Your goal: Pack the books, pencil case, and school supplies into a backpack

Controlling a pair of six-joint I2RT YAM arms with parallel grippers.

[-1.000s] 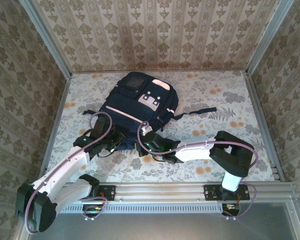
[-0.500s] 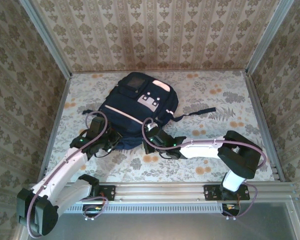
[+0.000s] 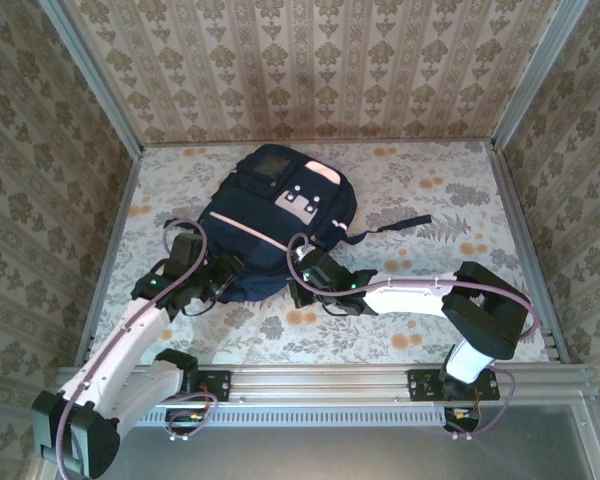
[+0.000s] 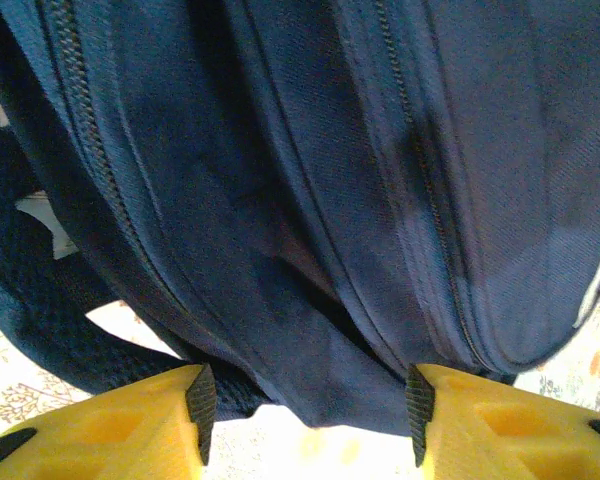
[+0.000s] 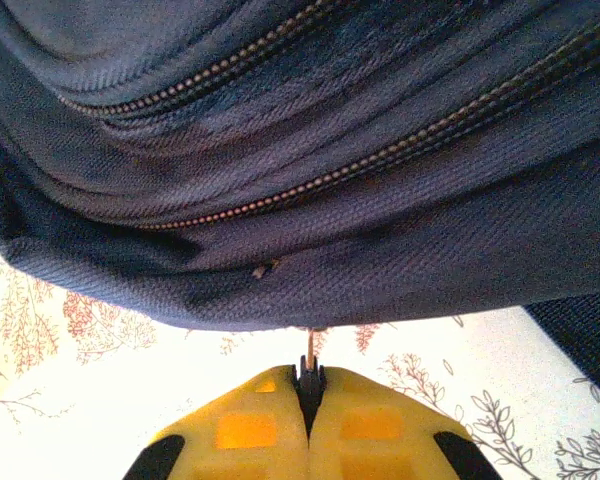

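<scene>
The navy backpack (image 3: 280,215) lies flat at the middle of the table, its near end towards my arms. My left gripper (image 3: 223,276) sits at its near left corner. In the left wrist view it (image 4: 308,415) stands open, and a fold of backpack cloth (image 4: 280,200) hangs loose between the dark pads (image 4: 201,405). My right gripper (image 3: 298,272) is at the near right corner. In the right wrist view it (image 5: 309,375) is shut on a thin metal zipper pull (image 5: 309,345) that sticks out under the backpack's lower edge (image 5: 330,150). Books, pencil case and school supplies are out of view.
A dark strap (image 3: 400,222) trails from the backpack to the right over the floral tablecloth (image 3: 440,190). Patterned walls (image 3: 90,160) close the table in on three sides. An aluminium rail (image 3: 320,382) runs along the near edge.
My left gripper has opened and let go of the backpack cloth. My right gripper, still shut, has moved slightly right along the backpack's near edge.
</scene>
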